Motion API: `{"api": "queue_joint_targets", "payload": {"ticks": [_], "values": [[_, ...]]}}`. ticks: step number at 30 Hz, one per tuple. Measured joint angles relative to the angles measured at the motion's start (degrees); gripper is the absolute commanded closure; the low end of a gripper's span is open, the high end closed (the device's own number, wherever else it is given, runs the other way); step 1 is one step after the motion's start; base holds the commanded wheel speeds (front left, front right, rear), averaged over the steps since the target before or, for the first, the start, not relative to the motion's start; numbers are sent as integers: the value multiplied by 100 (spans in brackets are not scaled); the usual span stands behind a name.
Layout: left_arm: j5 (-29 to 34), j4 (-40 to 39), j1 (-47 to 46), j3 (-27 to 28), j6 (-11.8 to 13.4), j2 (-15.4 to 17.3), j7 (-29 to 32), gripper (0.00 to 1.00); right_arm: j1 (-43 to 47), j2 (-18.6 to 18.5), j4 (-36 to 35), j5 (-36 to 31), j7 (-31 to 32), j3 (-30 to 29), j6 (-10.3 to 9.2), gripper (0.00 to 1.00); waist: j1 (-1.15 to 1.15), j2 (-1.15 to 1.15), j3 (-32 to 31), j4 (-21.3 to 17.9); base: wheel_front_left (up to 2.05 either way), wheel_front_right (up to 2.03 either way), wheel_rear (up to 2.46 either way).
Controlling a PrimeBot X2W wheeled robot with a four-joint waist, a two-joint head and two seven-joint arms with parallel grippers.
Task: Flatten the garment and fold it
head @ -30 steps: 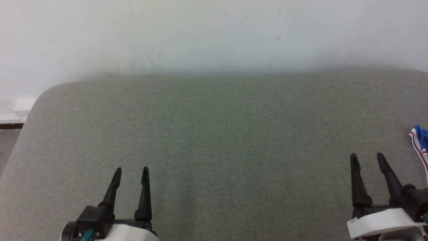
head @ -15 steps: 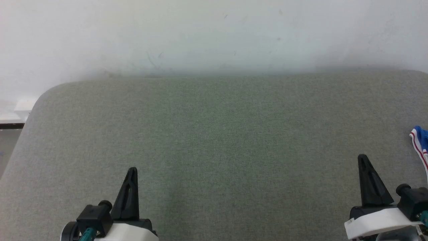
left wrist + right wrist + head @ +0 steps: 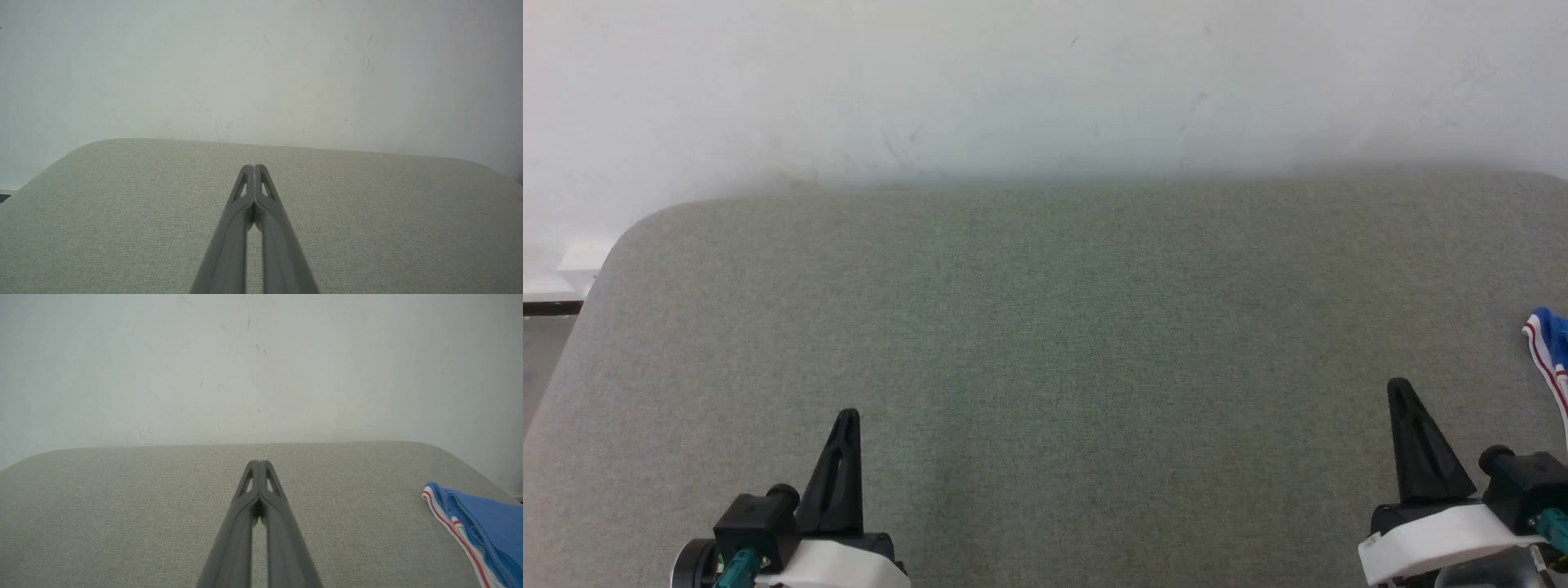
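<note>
Because the garment (image 3: 482, 522) lies off to the right of the right gripper (image 3: 1399, 385), about level with its fingertips and clear of them, nothing of the task is in hand yet. What can be seen of the garment is a bunched blue edge with red-and-white stripe trim, resting on the grey padded surface (image 3: 1045, 327); the rest runs out of frame. The right gripper's 2 dark fingers are pressed together tip to tip with nothing between them. The left gripper (image 3: 848, 416), much farther from the cloth, has its 2 fingers pressed together the same way, with bare padding ahead and on both sides. The shirt looks like a soft, light knit: it should sag and trail when lifted, slide easily over the padding, and need no care against breakage. The striped trim nearest the right fingertips seems the best place to pinch, being a thicker, firmer band than the body cloth. The fingers would have to part first, and the folds there may offer 2 layers instead of 1.
</note>
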Motion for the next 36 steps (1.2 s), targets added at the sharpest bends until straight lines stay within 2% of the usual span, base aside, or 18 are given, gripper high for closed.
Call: {"api": "queue_joint_targets", "payload": {"ticks": [36], "values": [[298,-11,-146,51,8,0,409,100,-126,2,-44,-233,353,162,0,100,0,0,-17,2,0,0,0]]}}
